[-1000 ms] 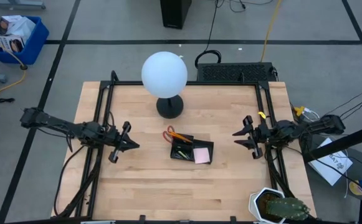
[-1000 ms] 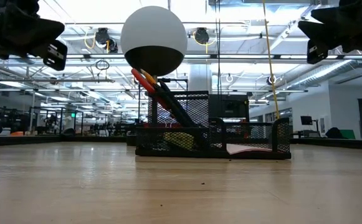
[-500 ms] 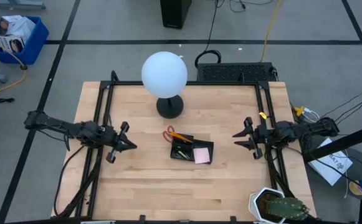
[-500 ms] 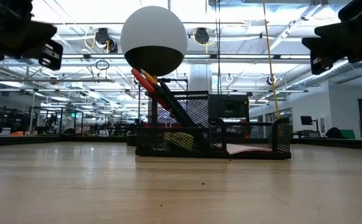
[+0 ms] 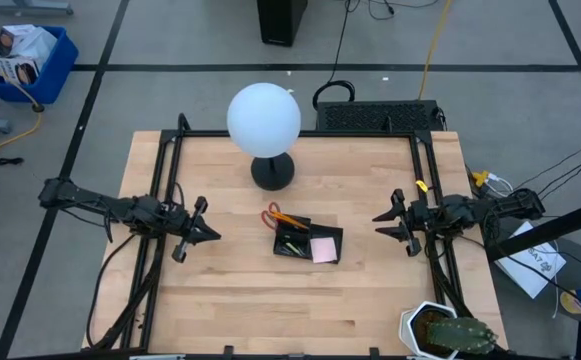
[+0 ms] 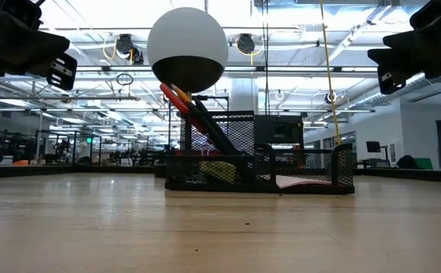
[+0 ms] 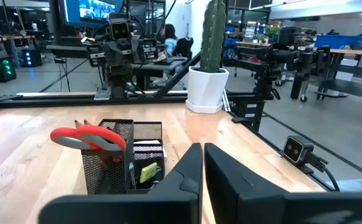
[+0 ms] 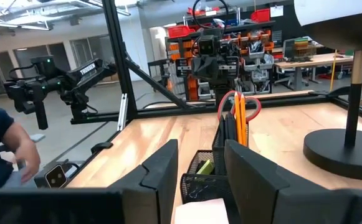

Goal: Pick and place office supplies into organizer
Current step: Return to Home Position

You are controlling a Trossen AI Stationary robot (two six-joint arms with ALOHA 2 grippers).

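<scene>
High view: the left end effector (image 5: 213,235) hangs over the left part of the wooden table (image 5: 240,300), its tips turned toward the middle, and the right end effector (image 5: 379,224) hangs over the right part, facing it; both are well apart from the organizer (image 5: 308,240), which stands between them near the table's middle. In the left wrist view the left fingers (image 7: 190,171) leave only a narrow slit between them and hold nothing. In the right wrist view the right fingers (image 8: 163,168) stand wide apart, also empty. The organizer is black mesh. Its taller far-left section holds the red-handled scissors (image 5: 271,213), standing handles up, and the orange pencils (image 5: 290,219), which lean toward the left. Its lower near part holds the yellow-green piece (image 5: 292,246) on the left and the pink sticky-note pad (image 5: 323,250) lying flat on the right. Low view shows both end effectors raised clear of the table, at the upper corners. A white globe lamp (image 5: 264,118) on a round black base (image 5: 272,172) stands just beyond the organizer, on the far side. A potted cactus (image 5: 448,332) sits at the near right corner.
</scene>
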